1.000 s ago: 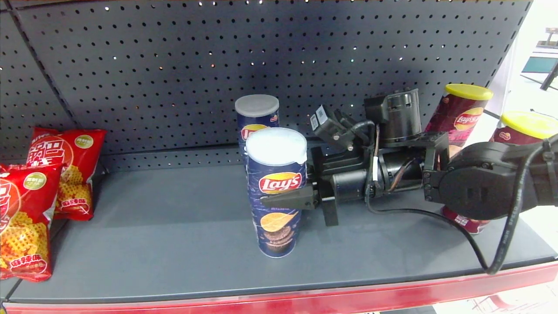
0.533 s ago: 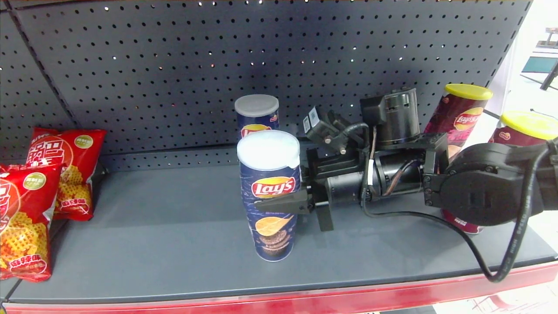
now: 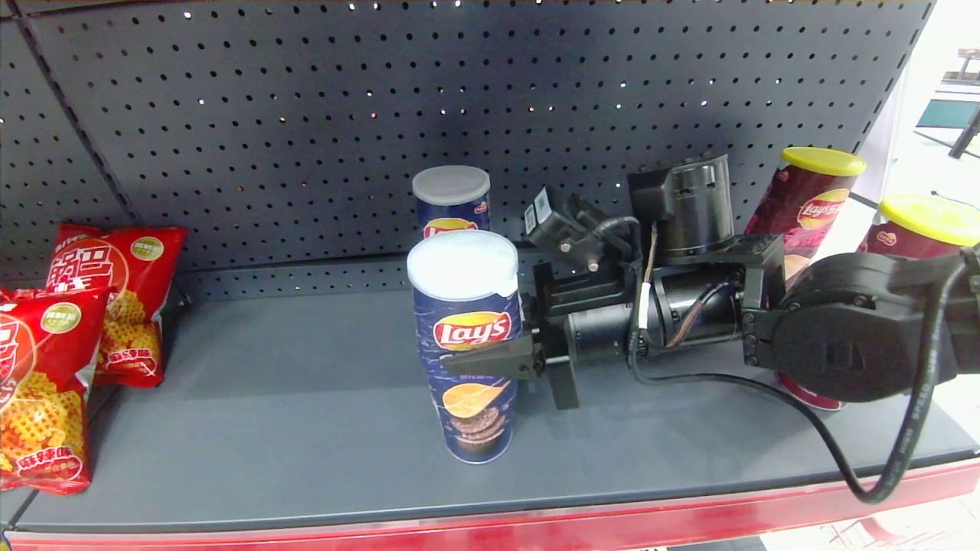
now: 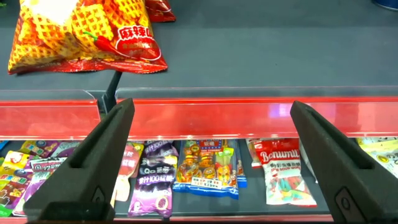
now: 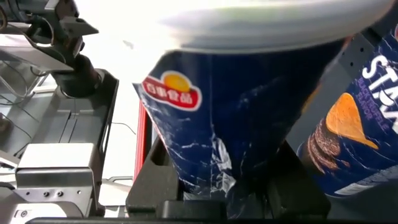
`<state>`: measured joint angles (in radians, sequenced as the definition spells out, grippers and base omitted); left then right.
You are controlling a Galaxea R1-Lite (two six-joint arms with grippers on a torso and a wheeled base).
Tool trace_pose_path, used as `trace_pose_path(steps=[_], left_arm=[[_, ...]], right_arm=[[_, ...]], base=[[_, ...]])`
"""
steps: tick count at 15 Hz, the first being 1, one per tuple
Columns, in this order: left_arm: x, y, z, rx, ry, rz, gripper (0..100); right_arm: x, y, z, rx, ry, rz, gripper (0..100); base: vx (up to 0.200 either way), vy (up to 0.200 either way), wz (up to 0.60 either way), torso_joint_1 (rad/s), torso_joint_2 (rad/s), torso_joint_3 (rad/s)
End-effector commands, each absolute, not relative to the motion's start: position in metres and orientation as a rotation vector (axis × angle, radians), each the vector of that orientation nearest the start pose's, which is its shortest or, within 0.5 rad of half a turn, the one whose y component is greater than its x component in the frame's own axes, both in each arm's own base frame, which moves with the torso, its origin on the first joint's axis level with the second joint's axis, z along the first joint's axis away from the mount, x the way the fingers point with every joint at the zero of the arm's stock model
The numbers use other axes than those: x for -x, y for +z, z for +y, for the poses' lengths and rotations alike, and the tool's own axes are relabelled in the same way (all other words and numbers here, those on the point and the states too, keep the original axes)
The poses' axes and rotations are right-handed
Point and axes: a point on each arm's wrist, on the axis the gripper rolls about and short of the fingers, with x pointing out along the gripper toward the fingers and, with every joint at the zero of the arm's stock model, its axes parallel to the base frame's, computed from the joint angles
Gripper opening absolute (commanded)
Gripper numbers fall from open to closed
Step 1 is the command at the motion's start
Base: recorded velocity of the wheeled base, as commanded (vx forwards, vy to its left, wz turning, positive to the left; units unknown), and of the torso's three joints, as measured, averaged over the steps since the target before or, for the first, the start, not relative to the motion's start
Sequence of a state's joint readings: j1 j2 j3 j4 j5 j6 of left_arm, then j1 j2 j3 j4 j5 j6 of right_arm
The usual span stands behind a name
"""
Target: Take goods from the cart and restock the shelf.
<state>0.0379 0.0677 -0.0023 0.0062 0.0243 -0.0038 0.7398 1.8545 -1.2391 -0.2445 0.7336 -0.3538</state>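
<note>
Item in hand: blue crisp can (image 3: 467,344) with a white lid, upright over the front half of the shelf (image 3: 306,428). It stands directly ahead of a second blue can (image 3: 452,200), which is set near the pegboard back panel (image 3: 306,115). I cannot tell whether its base touches the shelf.
Right gripper (image 3: 490,356): comes in level from the robot's right, jaws clamped across the can at about mid-height.
Left gripper (image 4: 211,106): jaws apart with nothing between them, facing the shelf's red front lip (image 4: 205,118).
Handling, judged: a light, thin-walled tube with brittle contents. It is stiff end to end but easily dented by side pressure. The glossy wrap may slip, and the tall, narrow body would tip readily once released.
Where to hold, judged: mid-body, as now, with a moderate squeeze and never by the lid.
Head view adds: the overall layout. Maroon cans (image 3: 811,199) with yellow lids stand beyond the arm on the robot's right, and red snack bags (image 3: 115,306) lie well apart at the left. The far jaw is hidden behind the can.
Right wrist view adds: the can wall is seated deep between both jaws, with the second can just beside it.
Left wrist view adds: sweet packets (image 4: 205,171) on the level beneath the red lip.
</note>
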Motion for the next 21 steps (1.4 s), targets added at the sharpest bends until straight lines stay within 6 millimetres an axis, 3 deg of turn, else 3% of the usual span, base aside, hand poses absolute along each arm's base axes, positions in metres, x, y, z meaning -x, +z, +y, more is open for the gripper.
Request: trace_pose_path(steps=[1, 10, 16, 17, 21], left_arm=[[0.018, 0.077, 0.0, 0.005, 0.063, 0.073, 100], [0.018, 0.077, 0.0, 0.005, 0.063, 0.073, 100], [0.018, 0.077, 0.0, 0.005, 0.063, 0.072, 100], [0.018, 0.077, 0.0, 0.005, 0.063, 0.073, 100], [0.018, 0.077, 0.0, 0.005, 0.063, 0.073, 100]], right_arm=[[-0.254, 0.213, 0.257, 0.288, 1.513, 0.145, 0], [-0.256, 0.219, 0.258, 0.276, 1.492, 0.135, 0], [-0.256, 0.212, 0.259, 0.276, 1.494, 0.161, 0], [-0.256, 0.209, 0.259, 0.277, 1.493, 0.172, 100], [-0.258, 0.205, 0.26, 0.277, 1.492, 0.171, 100]], base=[[0.0, 0.0, 0.0, 0.0, 0.0, 0.0], [0.0, 0.0, 0.0, 0.0, 0.0, 0.0], [0.0, 0.0, 0.0, 0.0, 0.0, 0.0], [0.0, 0.0, 0.0, 0.0, 0.0, 0.0], [0.0, 0.0, 0.0, 0.0, 0.0, 0.0]])
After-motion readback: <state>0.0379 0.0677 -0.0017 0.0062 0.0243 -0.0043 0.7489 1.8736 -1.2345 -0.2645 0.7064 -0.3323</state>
